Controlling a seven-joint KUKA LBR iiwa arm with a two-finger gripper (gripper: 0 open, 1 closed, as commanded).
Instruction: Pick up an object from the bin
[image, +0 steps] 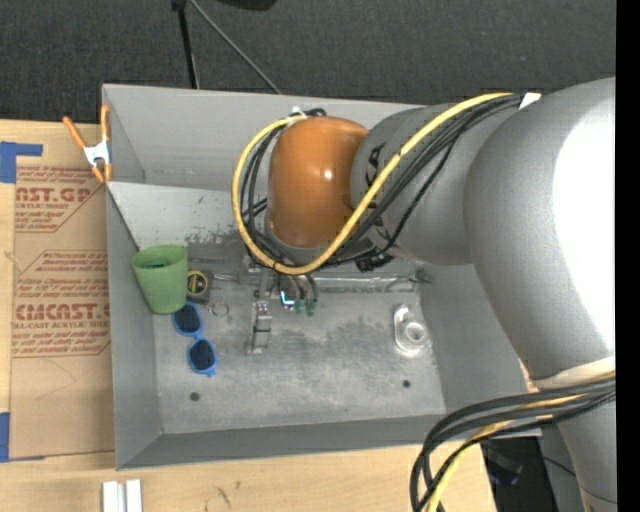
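Observation:
My gripper hangs under the orange dome, low over the bin floor left of centre. Nothing shows in its grasp. To its left lies a pair of blue sunglasses, a short gap away. Further up and left, a green plastic cup stands against the bin's left wall. A small dark round thing with a gold ring lies right beside the cup.
A clear, whitish round thing lies on the floor at the right. The big grey arm with yellow and black cables covers the bin's right and back. Bare scuffed floor stretches along the front of the bin.

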